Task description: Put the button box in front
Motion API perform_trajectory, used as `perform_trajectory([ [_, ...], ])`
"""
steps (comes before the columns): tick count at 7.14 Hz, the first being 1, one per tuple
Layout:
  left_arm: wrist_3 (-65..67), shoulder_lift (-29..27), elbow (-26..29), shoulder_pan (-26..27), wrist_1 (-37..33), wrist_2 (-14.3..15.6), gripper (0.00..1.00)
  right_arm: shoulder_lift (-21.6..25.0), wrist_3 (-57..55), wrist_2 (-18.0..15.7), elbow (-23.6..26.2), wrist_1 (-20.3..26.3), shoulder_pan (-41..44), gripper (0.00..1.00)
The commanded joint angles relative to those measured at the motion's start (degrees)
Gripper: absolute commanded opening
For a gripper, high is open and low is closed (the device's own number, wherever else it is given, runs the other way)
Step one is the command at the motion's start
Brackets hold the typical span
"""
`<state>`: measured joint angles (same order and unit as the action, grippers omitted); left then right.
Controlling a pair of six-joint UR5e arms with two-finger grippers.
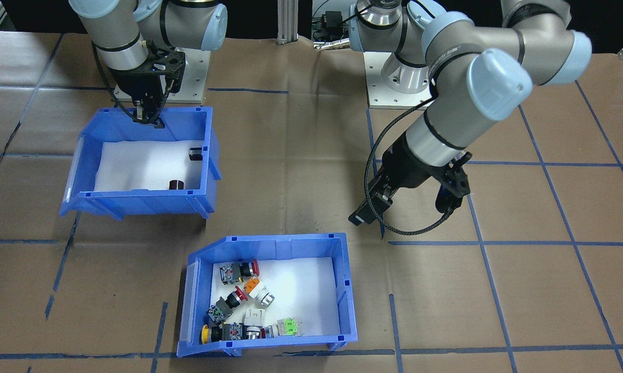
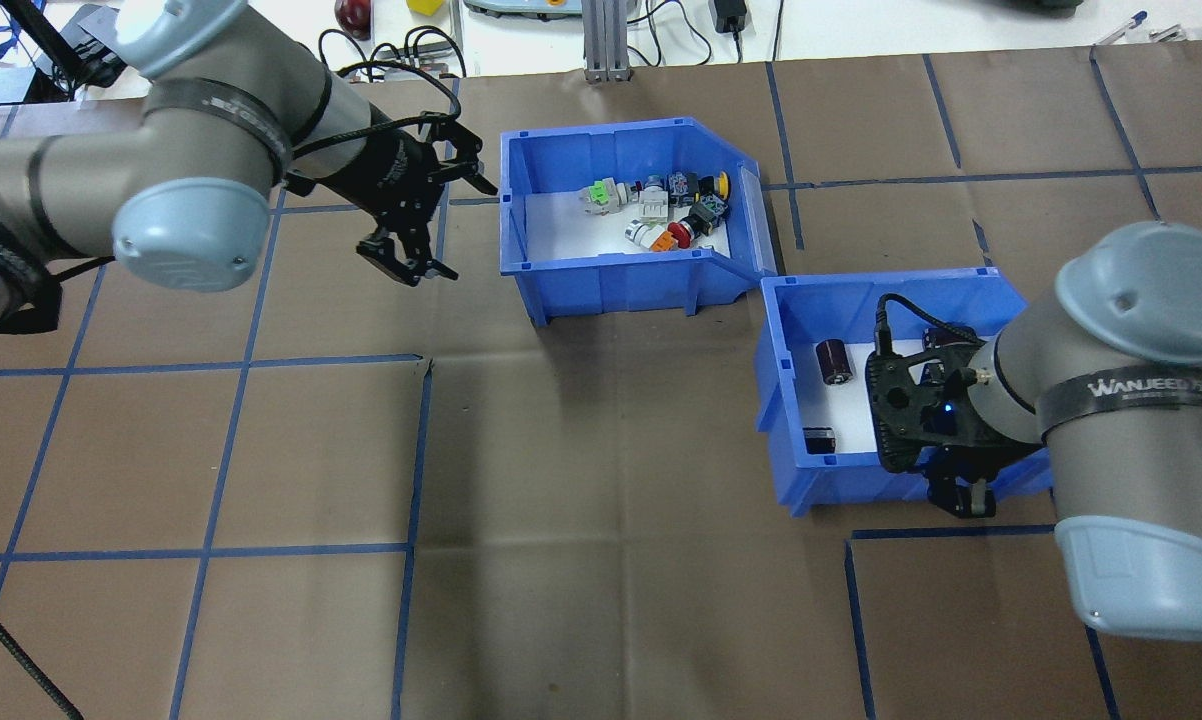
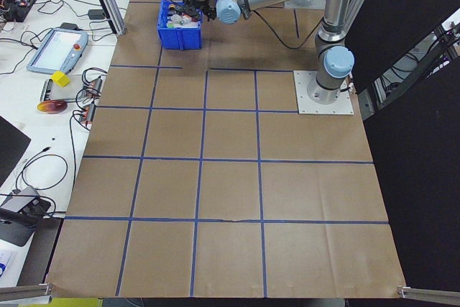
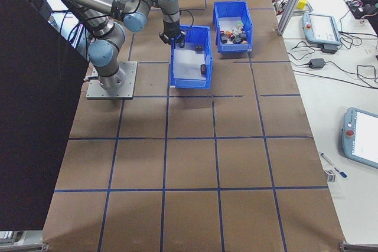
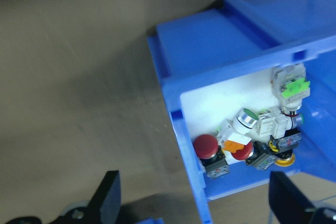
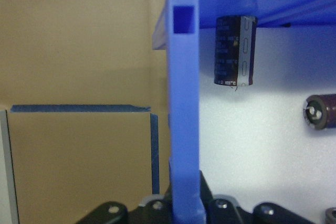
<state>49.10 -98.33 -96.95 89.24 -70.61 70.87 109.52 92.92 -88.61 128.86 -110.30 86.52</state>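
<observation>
Your left tool (image 2: 413,262) hangs released beside the blue plastic foam-lined box of coloured push-buttons (image 2: 601,265); your right tool (image 1: 148,120) grips the blue plastic capacitor bin's wall (image 1: 177,118).

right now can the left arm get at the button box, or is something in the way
Probably yes. The left gripper hangs open just beside the button box, with only bare table between them. The right gripper is busy on the capacitor bin.
</observation>
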Motion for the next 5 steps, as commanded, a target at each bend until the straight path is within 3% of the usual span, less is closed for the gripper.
perform_trajectory([
  [1,-36.6,7.2,3.2,-0.8,-14.4,13.1,0.99,-0.7,-10.3,0.1,0.1,-2.5,9.8,0.09],
  [2,-47.7,10.2,4.2,-0.9,-18.7,14.0,0.99,-2.9,-14.6,0.0,-0.1,-5.9,14.7,0.09],
  [4,-51.0,14.2,7.1,-1.0,-37.0,14.3,0.99,-8.4,-24.1,-1.2,-0.4,-12.7,25.5,0.09],
  [5,-50.8,14.0,7.0,-1.3,-39.5,14.2,0.99,-10.7,-27.8,-2.9,-2.1,-13.5,28.8,0.09],
])
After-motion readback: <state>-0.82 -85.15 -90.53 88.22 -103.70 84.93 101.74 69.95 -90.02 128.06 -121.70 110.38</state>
